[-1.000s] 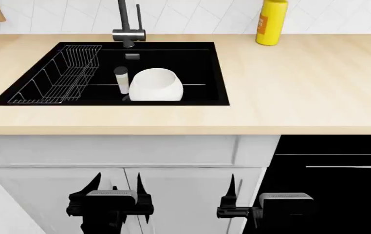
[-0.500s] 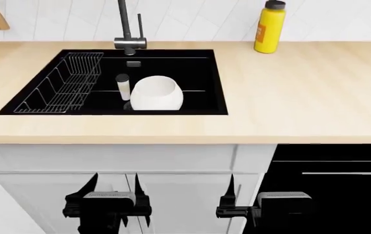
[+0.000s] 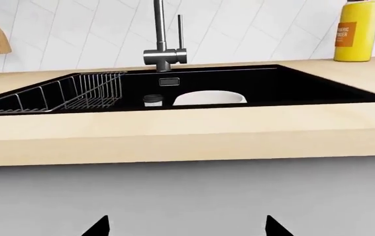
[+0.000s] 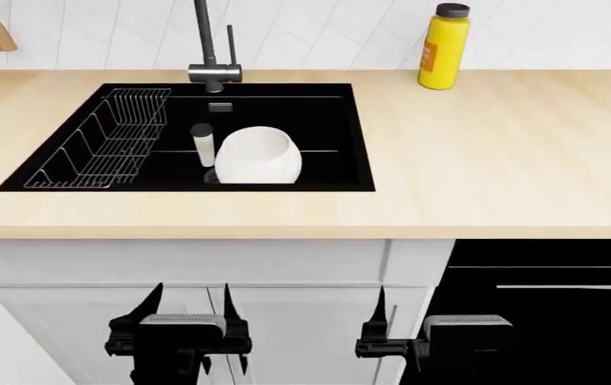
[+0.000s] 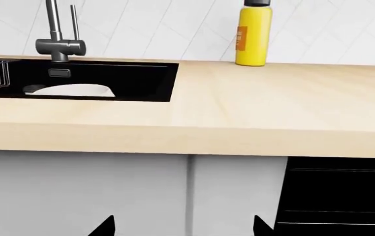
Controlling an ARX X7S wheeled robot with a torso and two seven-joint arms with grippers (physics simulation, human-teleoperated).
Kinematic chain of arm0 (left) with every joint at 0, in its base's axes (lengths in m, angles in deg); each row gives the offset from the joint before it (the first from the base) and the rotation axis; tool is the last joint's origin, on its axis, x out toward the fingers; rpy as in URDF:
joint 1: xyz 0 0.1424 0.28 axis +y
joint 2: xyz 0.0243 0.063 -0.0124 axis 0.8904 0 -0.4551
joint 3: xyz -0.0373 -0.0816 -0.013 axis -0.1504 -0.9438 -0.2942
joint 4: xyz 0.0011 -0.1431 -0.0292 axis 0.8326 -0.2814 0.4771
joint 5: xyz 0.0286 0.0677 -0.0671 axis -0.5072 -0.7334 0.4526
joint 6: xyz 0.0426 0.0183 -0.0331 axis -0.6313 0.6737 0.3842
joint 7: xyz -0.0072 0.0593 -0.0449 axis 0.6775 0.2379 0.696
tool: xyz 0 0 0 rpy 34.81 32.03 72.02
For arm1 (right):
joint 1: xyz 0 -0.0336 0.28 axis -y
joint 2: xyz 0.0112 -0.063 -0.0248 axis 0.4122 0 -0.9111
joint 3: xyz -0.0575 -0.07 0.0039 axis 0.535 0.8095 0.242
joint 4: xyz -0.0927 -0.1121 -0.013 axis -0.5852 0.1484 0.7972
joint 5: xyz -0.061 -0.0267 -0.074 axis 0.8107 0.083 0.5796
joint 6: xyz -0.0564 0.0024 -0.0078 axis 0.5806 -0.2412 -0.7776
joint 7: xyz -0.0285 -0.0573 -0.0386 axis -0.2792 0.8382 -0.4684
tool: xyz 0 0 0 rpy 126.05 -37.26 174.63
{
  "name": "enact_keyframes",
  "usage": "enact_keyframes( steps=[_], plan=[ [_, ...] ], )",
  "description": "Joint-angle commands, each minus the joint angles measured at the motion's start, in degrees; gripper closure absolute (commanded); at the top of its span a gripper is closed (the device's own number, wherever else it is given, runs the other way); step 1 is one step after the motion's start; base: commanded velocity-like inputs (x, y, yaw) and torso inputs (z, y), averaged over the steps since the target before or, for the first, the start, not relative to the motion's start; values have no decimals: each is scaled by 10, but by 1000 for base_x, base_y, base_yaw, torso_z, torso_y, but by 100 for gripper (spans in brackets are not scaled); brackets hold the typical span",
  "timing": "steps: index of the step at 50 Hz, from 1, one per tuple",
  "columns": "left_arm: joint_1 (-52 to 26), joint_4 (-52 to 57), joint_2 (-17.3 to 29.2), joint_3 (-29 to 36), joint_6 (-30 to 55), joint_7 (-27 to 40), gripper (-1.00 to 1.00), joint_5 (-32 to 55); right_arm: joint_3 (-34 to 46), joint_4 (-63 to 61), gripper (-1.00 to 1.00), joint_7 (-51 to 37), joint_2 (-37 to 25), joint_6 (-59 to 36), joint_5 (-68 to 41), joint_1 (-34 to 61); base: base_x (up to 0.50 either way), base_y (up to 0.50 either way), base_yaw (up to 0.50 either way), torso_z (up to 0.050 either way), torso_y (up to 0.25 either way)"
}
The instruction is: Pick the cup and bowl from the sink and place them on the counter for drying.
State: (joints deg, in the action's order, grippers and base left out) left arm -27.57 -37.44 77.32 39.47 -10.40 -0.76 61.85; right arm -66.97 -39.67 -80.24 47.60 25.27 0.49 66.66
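Black pincers hang low, splayed, below counter.

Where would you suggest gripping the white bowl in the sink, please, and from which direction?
Probably the bowl's rim on the side away from the cup, coming down from above. It lies tilted in the sink with its opening facing up and back, so the thin rim is exposed, while the smooth curved body looks too wide to span. The cup stands close against its other side.
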Motion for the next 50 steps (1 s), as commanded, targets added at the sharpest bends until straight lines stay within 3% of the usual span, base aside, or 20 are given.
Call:
enact_keyframes(
  steps=[1,4,5,6,15,21,24,26,34,44,50],
  plan=[
    [1,2,4,4,-4,4,-100,13,4,-1,-100,-5,-5,2,-12,2,0,0,0,4,0],
    [6,23,10,-2,14,8,-100,20,3,-20,-100,-11,-8,-25,-15,6,0,0,0,0,0],
    [0,48,16,0,45,12,-100,15,-5,-43,-100,-9,-10,-48,-32,6,0,0,0,0,0],
    [-2,81,12,-25,74,4,-100,69,-4,-69,-100,-13,-19,-75,-29,10,0,0,0,0,0],
    [-99,263,81,-44,374,16,-100,126,-90,-284,-100,5,-98,-385,-168,136,0,0,0,0,0],
    [-228,338,122,-49,551,3,-100,180,-122,-312,-100,10,-131,-548,-251,275,0,0,0,0,0],
    [-303,329,116,-111,643,-1,-100,231,-139,-295,-100,4,-135,-610,-281,356,0,0,0,0,0],
    [-365,321,130,-111,689,-3,-100,242,-142,-270,-100,5,-139,-640,-292,413,0,0,0,0,0],
    [-464,275,152,-103,757,-20,-100,263,-129,-199,-100,17,-157,-709,-311,555,0,0,0,0,0],
    [-503,261,147,-108,798,-20,-100,280,-132,-206,-100,10,-152,-673,-299,497,150,257,0,0,0],
    [-470,274,145,-116,787,-20,-100,285,-141,-243,-100,-2,-153,-660,-295,445,343,253,0,0,0]
  ],
)
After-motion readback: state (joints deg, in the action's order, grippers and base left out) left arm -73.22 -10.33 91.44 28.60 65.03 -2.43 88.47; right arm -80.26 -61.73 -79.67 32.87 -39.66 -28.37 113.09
